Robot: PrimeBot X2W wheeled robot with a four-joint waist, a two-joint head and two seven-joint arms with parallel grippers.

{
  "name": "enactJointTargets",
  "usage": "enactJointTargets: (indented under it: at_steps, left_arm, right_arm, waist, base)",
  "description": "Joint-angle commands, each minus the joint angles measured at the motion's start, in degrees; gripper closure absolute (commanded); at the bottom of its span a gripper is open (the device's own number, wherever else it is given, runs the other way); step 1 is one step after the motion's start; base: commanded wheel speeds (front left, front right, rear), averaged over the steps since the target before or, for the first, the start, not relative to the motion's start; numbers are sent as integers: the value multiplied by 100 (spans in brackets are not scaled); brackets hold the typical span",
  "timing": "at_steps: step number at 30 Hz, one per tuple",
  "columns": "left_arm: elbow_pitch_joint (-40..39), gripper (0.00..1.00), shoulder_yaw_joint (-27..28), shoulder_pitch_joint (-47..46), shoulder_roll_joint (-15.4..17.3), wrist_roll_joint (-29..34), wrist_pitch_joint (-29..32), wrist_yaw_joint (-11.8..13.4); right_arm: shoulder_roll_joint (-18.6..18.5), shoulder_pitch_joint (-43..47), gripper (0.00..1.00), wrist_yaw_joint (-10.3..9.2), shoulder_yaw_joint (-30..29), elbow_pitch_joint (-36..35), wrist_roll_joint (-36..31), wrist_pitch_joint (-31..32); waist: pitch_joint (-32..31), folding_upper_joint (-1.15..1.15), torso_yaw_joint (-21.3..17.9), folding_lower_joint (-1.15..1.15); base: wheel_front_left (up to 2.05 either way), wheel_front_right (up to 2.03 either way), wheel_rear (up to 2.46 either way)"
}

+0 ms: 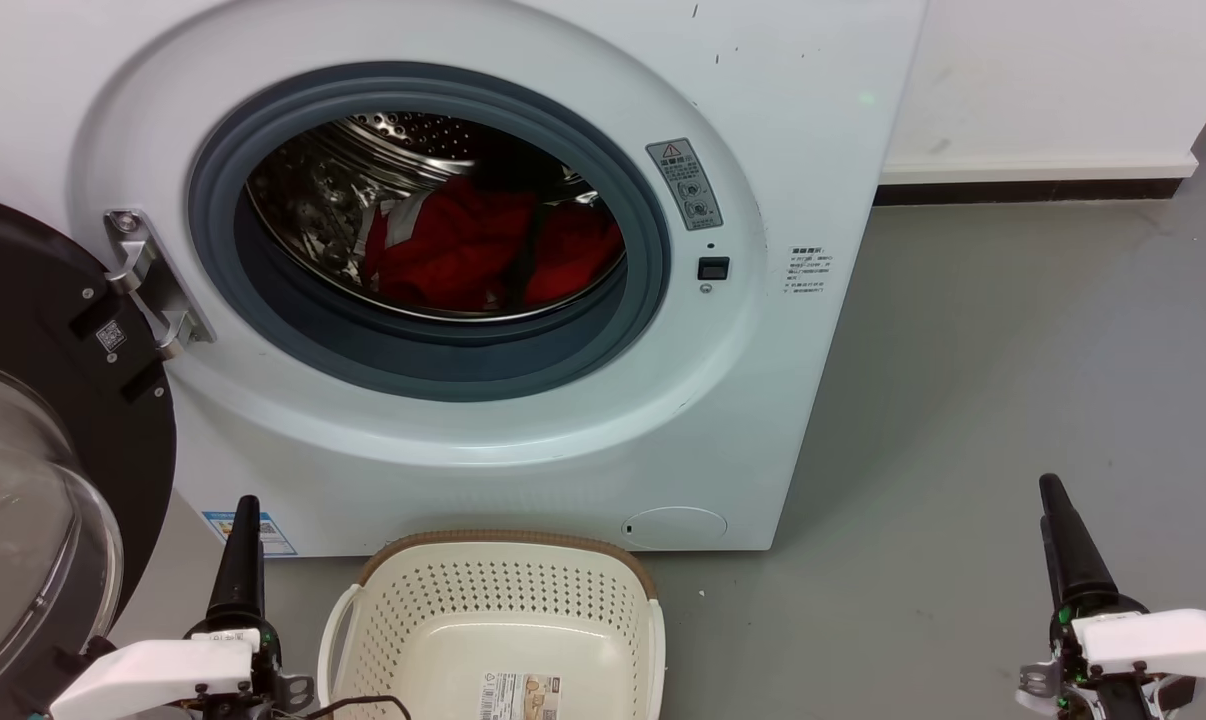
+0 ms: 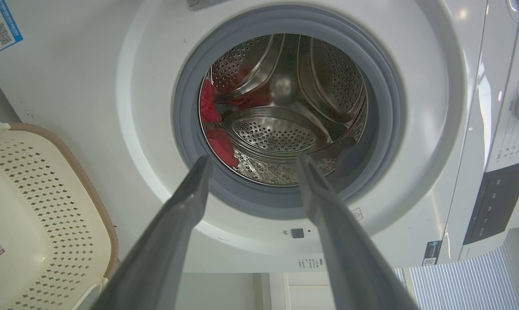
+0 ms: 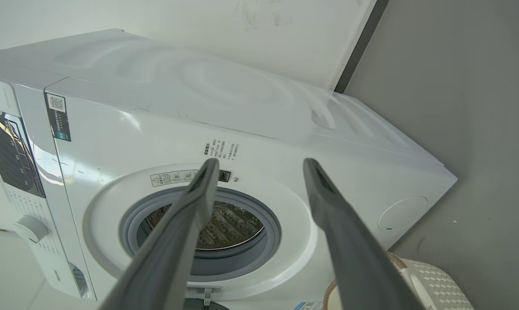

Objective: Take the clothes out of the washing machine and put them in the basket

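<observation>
A large white front-loading washing machine (image 1: 783,420) stands on a grey floor (image 1: 1013,380), its dark-framed glass door (image 1: 53,430) swung open. Bright red soft fabric clothes (image 1: 463,250) lie heaped low in its shiny perforated steel drum (image 1: 393,140). A small cream-white perforated plastic basket (image 1: 503,542) with a brown rim waits just in front. The left hand (image 2: 254,158) and right hand (image 3: 261,160) are spread wide, holding nothing. The clothes look light, limp and likely to trail, so pinching a raised fold atop the heap seems best.

Shiny perforated steel drum (image 2: 285,107); red cloth (image 1: 463,250)
</observation>
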Motion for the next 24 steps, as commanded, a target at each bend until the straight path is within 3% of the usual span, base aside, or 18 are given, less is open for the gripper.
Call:
enactJointTargets:
  at_steps: [1, 9, 22, 24]
  left_arm:
    - [-138, 0, 67, -34, 10, 196, -51, -1]
    - [-503, 0, 176, -55, 13, 1095, -226, 81]
    - [-1497, 0, -188, 9, 14, 2740, -465, 700]
    - [-1719, 0, -380, 55, 15, 3259, -554, 765]
  right_arm:
    - [-6, -134, 0, 0, -7, -176, -382, -57]
    - [-6, -174, 0, 0, 73, -693, -2017, -230]
    - [-5, -203, 0, 0, 172, -1368, -3728, -471]
    - [-5, -188, 0, 0, 256, -1540, -4208, -566]
  waist:
    - [3, 0, -2, 0]
    - [36, 0, -18, 0]
    - [103, 0, -36, 0]
    - [120, 0, -52, 0]
  base:
    - [0, 0, 0]
    - [0, 0, 0]
    - [0, 0, 0]
    - [0, 0, 0]
